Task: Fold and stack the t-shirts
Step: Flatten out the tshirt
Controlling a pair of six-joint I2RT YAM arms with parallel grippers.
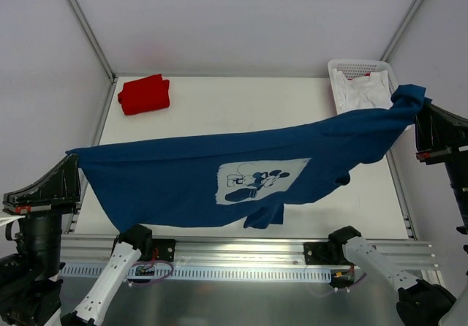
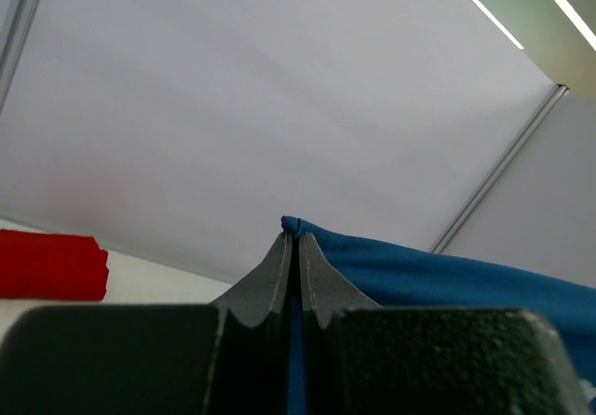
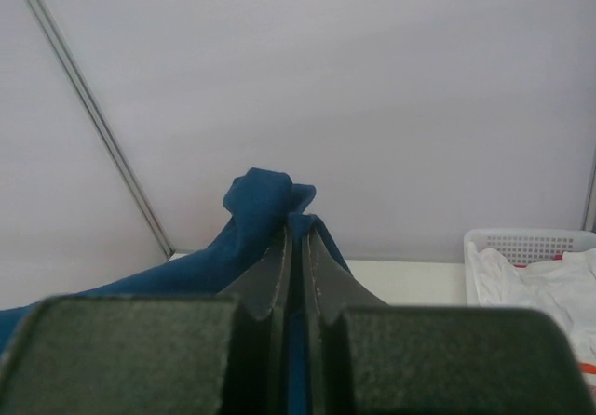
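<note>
Above the worktop the navy blue t-shirt (image 1: 183,172) hangs stretched from the left edge to the right edge. The left gripper (image 2: 292,240) and the right gripper (image 3: 298,229) each pinch one end of it. The red t-shirt (image 1: 144,94) lies folded at the far left corner.

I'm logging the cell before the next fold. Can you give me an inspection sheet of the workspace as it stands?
Surface: white table, no spills seen.
Job's things: navy blue t-shirt stretched between both grippers, print facing the top camera; red t-shirt folded at the far left corner.
Clutter: white basket at the far right corner, holding white cloth.
Grippers: left gripper shut on a shirt corner; right gripper shut on bunched shirt cloth.
Cables: thin wires at the near rail.
Surroundings: white walls with metal struts.
</note>
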